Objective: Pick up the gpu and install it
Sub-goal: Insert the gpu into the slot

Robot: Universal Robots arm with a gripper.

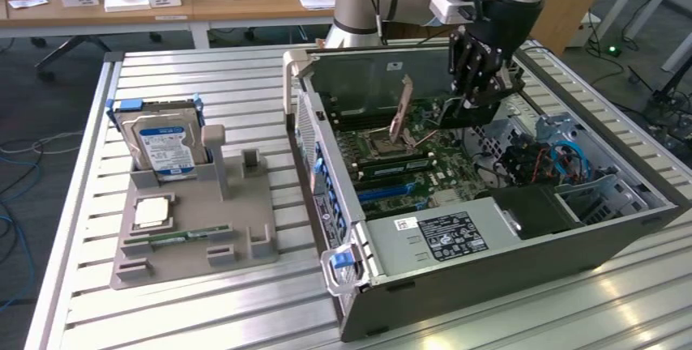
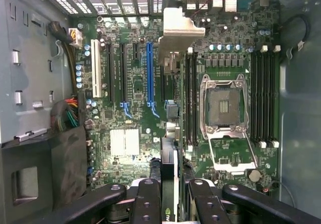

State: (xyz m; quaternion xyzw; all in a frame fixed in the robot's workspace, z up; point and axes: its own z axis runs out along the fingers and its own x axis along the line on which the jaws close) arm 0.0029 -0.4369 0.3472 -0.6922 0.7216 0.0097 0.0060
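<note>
Black gripper [image 2: 170, 196] was clamped on the gpu [image 2: 169, 158], held edge-on above the motherboard [image 2: 125, 113], apparently to meet a slot squarely.

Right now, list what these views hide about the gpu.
Wrist view: the gpu is edge-on, faces unseen, and hides the motherboard strip beneath it.
Wrist view: the gripper is cut off by the frame edge.
Exterior view: the gripper masks whether the gpu touches the motherboard.
</note>
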